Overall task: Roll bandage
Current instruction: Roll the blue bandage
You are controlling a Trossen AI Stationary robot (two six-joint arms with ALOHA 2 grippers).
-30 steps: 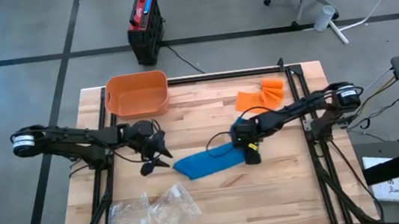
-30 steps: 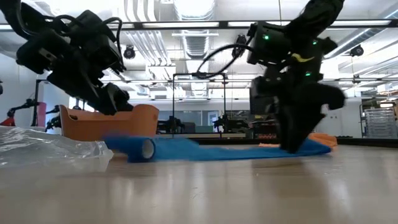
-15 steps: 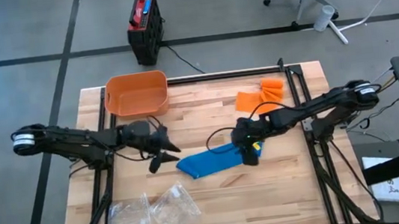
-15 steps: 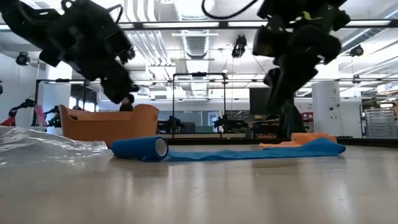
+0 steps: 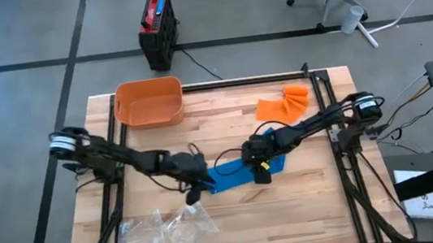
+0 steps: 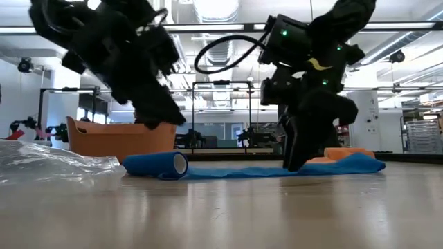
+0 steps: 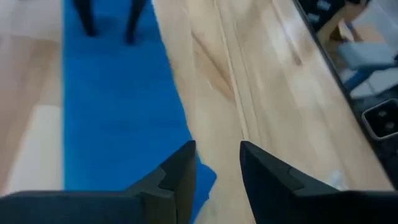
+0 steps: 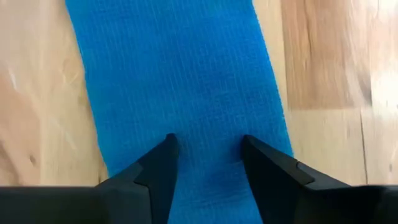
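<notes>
Blue bandage point(image 5: 243, 172) lies flat near the middle of the wooden table point(image 5: 308, 209), its left end rolled into a short tube point(image 6: 158, 164). Left to right: clear plastic bags point(image 5: 167, 229) sit at the table's near left. The left gripper point(image 5: 195, 191) hovers at the rolled end, fingers point(image 7: 180, 174) parted by a narrow gap, holding nothing. The right gripper point(image 5: 260, 168) points down on the flat strip, fingers point(image 8: 163, 165) apart, tips resting on the fabric. An orange bin point(image 5: 149, 102) and orange cloth point(image 5: 284, 102) lie along the far edge.
</notes>
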